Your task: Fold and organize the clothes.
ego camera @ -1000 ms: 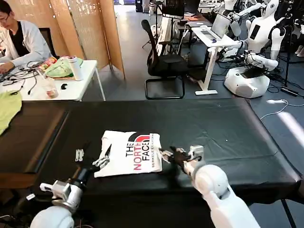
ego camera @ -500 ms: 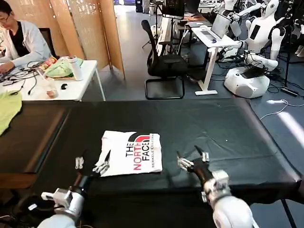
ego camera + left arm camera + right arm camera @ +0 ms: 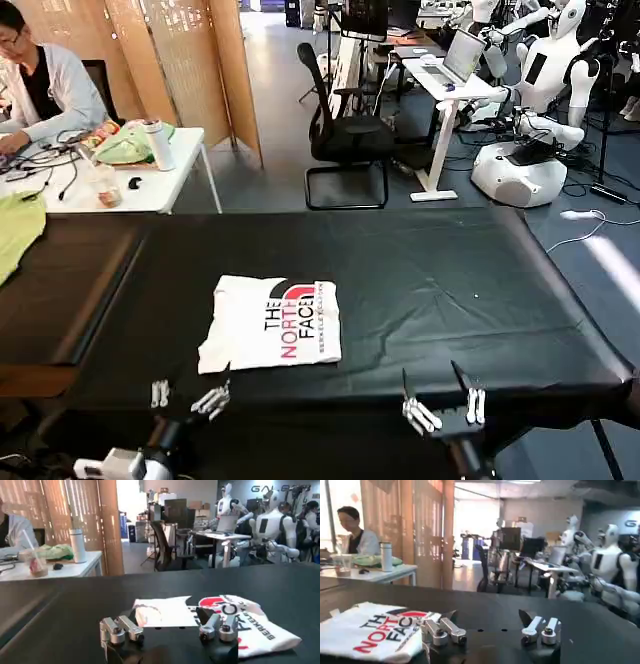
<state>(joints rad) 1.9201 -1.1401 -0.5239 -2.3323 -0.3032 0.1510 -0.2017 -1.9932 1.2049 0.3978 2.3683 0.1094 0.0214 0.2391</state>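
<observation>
1. My left gripper [image 3: 185, 396] hovers at the near edge of the table [image 3: 480, 270], fingers spread and holding nothing.
2. My right gripper [image 3: 442, 408] hovers at the same edge, well to the right (also spread, also holding nothing).
3. The T-shirt [image 3: 270, 322] lies folded, print up, just beyond the left gripper and slightly toward my right.
4. Its long axis runs left to right; I judge the left arm nearer.
</observation>
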